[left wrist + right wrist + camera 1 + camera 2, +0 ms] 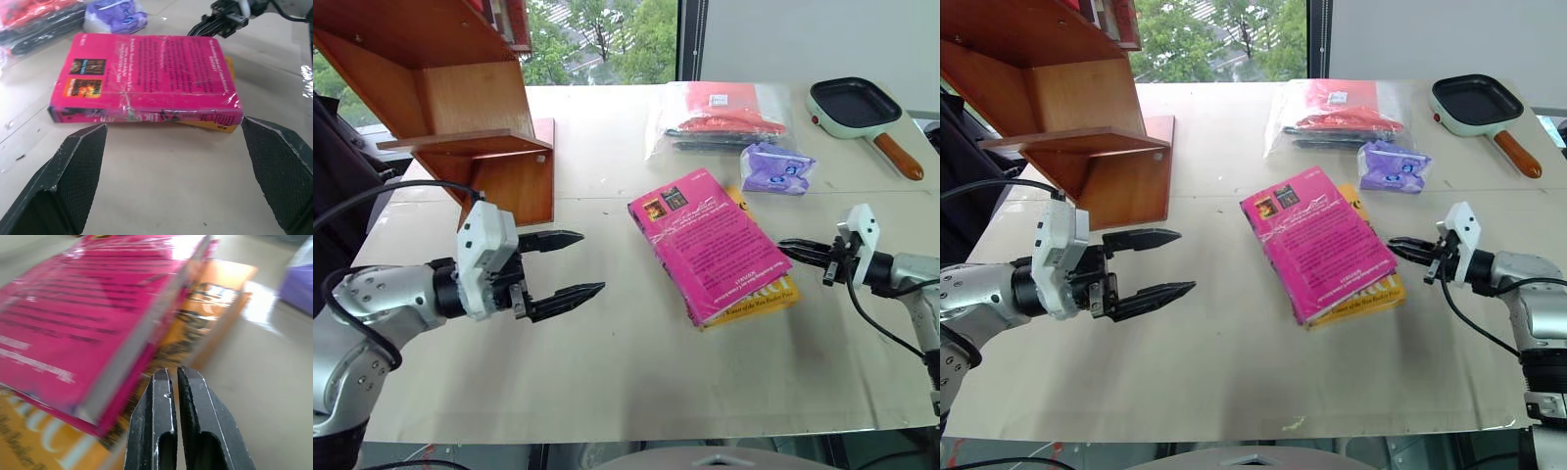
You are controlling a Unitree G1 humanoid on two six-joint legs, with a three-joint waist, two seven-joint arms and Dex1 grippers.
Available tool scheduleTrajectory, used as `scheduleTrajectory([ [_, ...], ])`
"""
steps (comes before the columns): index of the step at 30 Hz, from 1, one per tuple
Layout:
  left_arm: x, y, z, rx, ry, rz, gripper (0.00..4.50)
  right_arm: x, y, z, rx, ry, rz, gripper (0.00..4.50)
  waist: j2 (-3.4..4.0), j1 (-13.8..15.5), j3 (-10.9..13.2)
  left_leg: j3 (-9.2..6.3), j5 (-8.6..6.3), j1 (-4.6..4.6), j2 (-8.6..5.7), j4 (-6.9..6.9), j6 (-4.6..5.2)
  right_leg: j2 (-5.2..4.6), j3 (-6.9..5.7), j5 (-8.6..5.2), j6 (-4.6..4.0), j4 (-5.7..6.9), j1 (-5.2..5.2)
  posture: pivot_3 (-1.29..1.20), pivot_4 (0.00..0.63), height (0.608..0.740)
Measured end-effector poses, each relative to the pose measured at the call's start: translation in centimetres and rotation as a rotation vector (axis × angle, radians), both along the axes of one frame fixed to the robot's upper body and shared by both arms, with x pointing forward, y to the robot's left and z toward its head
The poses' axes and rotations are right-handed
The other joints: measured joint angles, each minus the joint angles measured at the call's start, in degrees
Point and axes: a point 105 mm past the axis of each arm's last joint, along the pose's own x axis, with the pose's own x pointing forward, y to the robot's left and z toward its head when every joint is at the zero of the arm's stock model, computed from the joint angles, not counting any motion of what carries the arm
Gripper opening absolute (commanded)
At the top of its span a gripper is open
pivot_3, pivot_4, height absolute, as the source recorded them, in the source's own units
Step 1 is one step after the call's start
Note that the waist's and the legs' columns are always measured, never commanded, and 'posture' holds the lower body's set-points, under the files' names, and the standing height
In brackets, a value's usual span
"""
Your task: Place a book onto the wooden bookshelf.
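While the book (710, 243) lies on yellow book (773, 289) | left tool (560, 264) wide | right tool (800, 251) closed, empty

Silver arms, black ridged claws (566, 270)

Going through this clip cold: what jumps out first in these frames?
The bright pink book lies flat mid-table on top of a yellow book, flanked by both hands: the left hand wide open on one side, the right hand shut, its tips just off the book's far edge. Behind the left hand stands the reddish wooden bookshelf, and a small pan sits at the table's far right corner.
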Motion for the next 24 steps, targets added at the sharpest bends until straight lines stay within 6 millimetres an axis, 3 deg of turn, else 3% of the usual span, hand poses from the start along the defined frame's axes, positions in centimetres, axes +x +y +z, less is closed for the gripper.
scheduleTrajectory([
  [5, 0.9, -1.5, -2.3, -0.08, 0.106, 0.06, 4.5, -0.6, -1.1, 1.1, -0.024, -0.03, 0.003, 0.06, -0.01, 0.2, 0.0, 0.01, 0.0, 0.02, 0.0, 0.08, 0.0, 0.0, 0.02, 0.03, 0.04, 0.08, 0.02, 0.0, 0.15, 0.74],
  [8, 1.5, -3.0, -4.3, -0.207, 0.196, 0.115, 4.5, -1.8, -0.8, 2.2, 0.005, -0.024, 0.05, 0.73, 0.03, 0.3, -0.1, 0.05, 0.0, 0.03, 0.01, 0.08, 0.01, -0.02, 0.08, 0.04, 0.06, 0.08, 0.02, 0.0, 0.15, 0.74],
  [12, 3.7, -4.5, -7.7, -0.451, 0.397, 0.304, 4.5, -4.9, -1.0, 3.1, 0.059, 0.041, 0.076, 2.7, -0.17, 1.3, -0.1, 0.0, -0.01, 0.02, 0.05, 0.24, 0.02, -0.04, 0.05, 0.05, 0.05, 0.19, 0.03, 0.0, 0.15, 0.74],
  [16, 5.3, -6.0, -8.2, -0.705, 0.593, 0.379, 4.5, -7.2, -0.3, 4.1, 0.1, 0.051, 0.09, 4.44, -0.22, 1.9, -0.1, -0.07, -0.16, -0.07, 0.06, 0.84, 0.26, -0.04, 0.02, 0.08, 0.05, 0.53, 0.1, 0.0, 0.15, 0.74],
  [19, 5.6, -7.2, -8.6, -0.793, 0.758, 0.344, 4.5, -9.2, 0.6, 5.1, 0.129, 0.063, 0.1, 4.44, -0.3, 2.1, -0.1, -0.05, -0.17, -0.05, 0.04, 0.96, 0.29, -0.01, 0.05, 0.08, 0.06, 0.72, 0.1, 0.0, 0.15, 0.74],
  [24, 6.4, -9.5, -7.4, -0.867, 0.95, 0.203, 4.5, -12.6, 1.8, 5.2, 0.092, 0.149, 0.132, 4.44, -0.49, 2.4, -0.3, -0.03, -0.15, 0.11, 0.04, 1.12, 0.31, 0.19, 0.02, 0.12, 0.01, 0.84, 0.24, 0.0, 0.15, 0.74],
])
